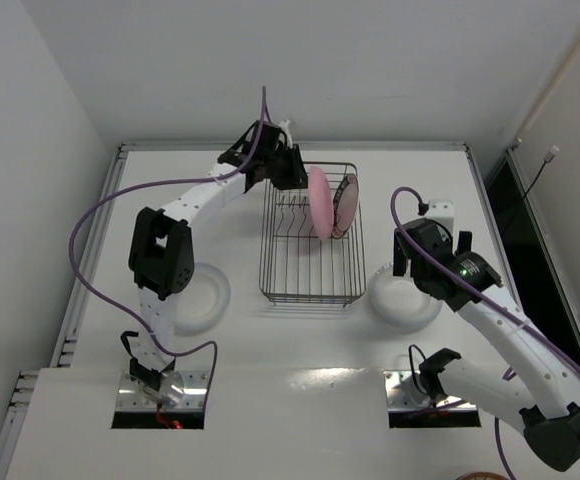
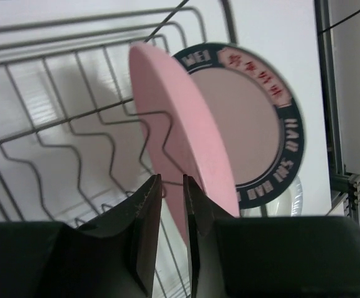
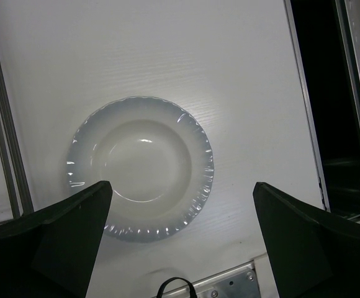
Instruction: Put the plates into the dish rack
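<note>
The dark wire dish rack stands mid-table. The pink plate stands upright in its far part, with the teal-rimmed plate leaning just right of it. My left gripper is at the rack's far left corner. In the left wrist view its jaws stand a narrow gap apart with nothing between them, just left of the pink plate and the teal-rimmed plate. One whitish plate lies left of the rack. The other lies to the right, under my open, empty right gripper.
The near half of the rack holds only bare prongs. A raised rim borders the table's far edge, and a dark gap runs along the right side. The arm bases sit on metal plates at the near edge.
</note>
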Available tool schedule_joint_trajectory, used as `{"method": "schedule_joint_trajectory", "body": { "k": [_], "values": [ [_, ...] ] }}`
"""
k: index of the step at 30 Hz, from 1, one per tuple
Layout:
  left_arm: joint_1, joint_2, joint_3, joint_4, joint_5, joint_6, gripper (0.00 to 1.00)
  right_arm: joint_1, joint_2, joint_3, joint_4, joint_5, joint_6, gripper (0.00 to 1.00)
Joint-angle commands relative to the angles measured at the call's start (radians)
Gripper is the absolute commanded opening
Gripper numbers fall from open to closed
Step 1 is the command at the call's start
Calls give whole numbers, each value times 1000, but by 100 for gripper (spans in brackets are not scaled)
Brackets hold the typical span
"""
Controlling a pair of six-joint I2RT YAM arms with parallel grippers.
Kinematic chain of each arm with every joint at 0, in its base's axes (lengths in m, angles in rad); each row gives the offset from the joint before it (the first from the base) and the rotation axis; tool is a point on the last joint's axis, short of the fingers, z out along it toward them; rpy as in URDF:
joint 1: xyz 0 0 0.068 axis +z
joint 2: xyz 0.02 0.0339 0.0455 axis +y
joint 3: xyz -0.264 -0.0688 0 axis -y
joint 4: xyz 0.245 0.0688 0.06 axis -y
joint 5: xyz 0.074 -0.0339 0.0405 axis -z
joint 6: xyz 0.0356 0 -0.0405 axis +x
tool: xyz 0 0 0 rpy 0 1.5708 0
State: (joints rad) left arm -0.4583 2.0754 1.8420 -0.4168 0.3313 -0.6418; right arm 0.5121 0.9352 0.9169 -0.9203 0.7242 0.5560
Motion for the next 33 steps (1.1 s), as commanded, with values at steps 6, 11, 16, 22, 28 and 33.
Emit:
{"method": "schedule_joint_trajectory", "body": {
  "k": [6,11,16,22,28,33],
  "values": [
    [-72,49,152,-14,-18,-19,17,-6,-13,0,37,1,-4,96],
    [-123,71,186,9,0,-19,17,-6,-13,0,37,1,-4,96],
    [-146,81,206,0,9,-10,17,-6,-13,0,37,1,-4,96],
    [-146,58,215,-66,-61,33,17,-6,-13,0,25,35,8,98],
    [-146,5,224,-211,-126,102,20,-15,-13,22,-26,52,55,99],
    [-146,-47,157,-257,-193,140,20,-56,5,22,-26,-8,55,99]
  ]
}}
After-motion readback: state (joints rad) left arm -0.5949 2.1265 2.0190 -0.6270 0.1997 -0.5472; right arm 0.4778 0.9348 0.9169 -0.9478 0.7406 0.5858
